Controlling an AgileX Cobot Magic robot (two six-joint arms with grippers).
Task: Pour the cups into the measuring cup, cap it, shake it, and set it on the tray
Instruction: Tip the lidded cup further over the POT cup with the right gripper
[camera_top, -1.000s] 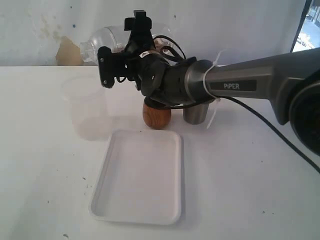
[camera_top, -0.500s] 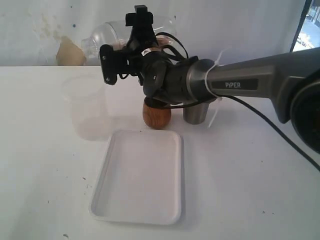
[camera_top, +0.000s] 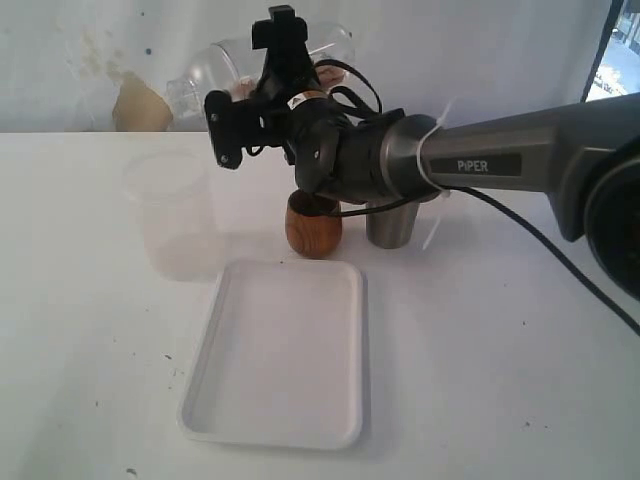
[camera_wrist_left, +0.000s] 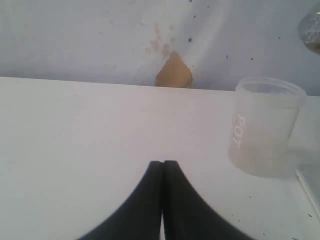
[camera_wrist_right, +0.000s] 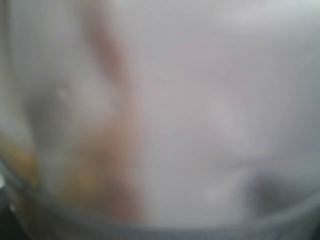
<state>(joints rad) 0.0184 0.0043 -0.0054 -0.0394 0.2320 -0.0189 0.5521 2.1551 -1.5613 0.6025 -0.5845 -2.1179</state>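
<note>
right gripper (camera_top: 262, 85): jaws spread wide, clamped across the measuring cup (camera_top: 215, 65) and holding it in the air
measuring cup: clear, lying near horizontal in the grip. Its domed narrow end points toward the left of the exterior view. It sits above and behind the wooden cup (camera_top: 313, 228), clear of the table.
right wrist view: filled by a blurred translucent surface with an orange-brown streak, no detail readable
right arm: grey, reaches in from the right edge across the middle; black cable (camera_top: 540, 240) trails over the table beside it
left gripper (camera_wrist_left: 162, 165): fingers pressed together, nothing between them, low over bare table; not seen in the exterior view
wooden cup: upright, just beyond the tray's far rim
steel tumbler (camera_top: 392, 225): upright, just beside the wooden cup on its right, top hidden by the arm
tray (camera_top: 275, 350): white, flat on the table, nearest the camera, nothing on it
frosted cup (camera_top: 170, 215): upright, left of the tray's far corner, apart from the other cups; printed letters show on its side in the left wrist view (camera_wrist_left: 267, 127)
table (camera_top: 500, 380): white, matte, a few dark specks
wall (camera_top: 450, 60): pale grey-blue, stained; brown patch (camera_top: 138, 105) where it meets the table
window strip (camera_top: 625, 40): top right corner, daylight
</note>
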